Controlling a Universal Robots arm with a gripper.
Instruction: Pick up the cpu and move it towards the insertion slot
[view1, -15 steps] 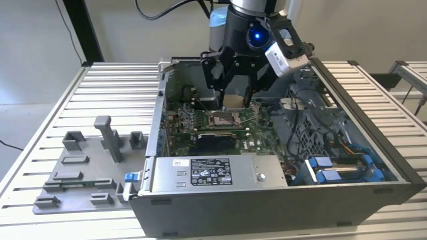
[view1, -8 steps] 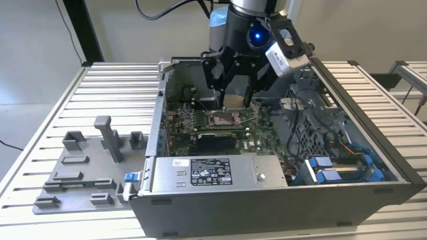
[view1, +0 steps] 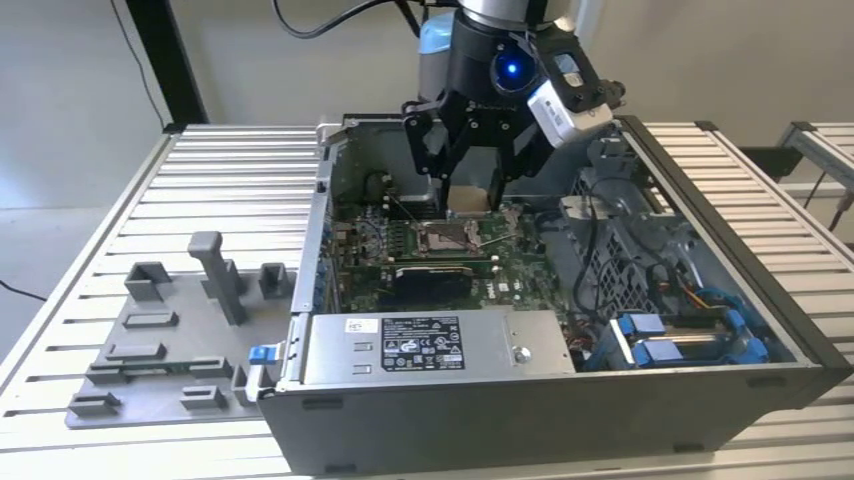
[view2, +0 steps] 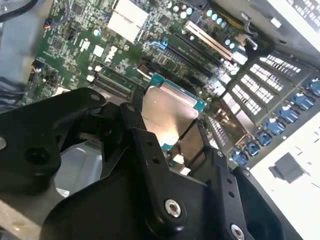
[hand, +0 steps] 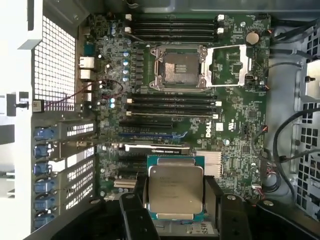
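CPU (hand: 176, 189) sits clamped between the two black fingers of the gripper (hand: 175, 200), held flat with its silvery metal top facing the wrist cameras and a teal-green edge showing around the lid. In the second wrist view the chip (view2: 167, 112) appears tilted by perspective, with a black finger (view2: 150, 160) pressed against one edge and the other finger on the opposite edge. Jaws are closed on the chip; it is lifted clear of the board.

Insertion slot (hand: 179, 66) lies open on the green motherboard (hand: 235, 125), its shiny metal frame around a brownish-grey pin field and its hinged load plate (hand: 227, 65) swung out to one side. Chip and socket are well apart in the first wrist view, with a bank of long black memory slots (hand: 172, 106) and a row of expansion slots between them.

In the exterior view the arm (view1: 501, 60) reaches down into the open computer case (view1: 561, 300), the gripper (view1: 470, 195) hanging just above the socket (view1: 445, 236). Grey plastic tray (view1: 167, 340) rests on the slatted metal table (view1: 240, 170), toward the exterior view's left of the case.
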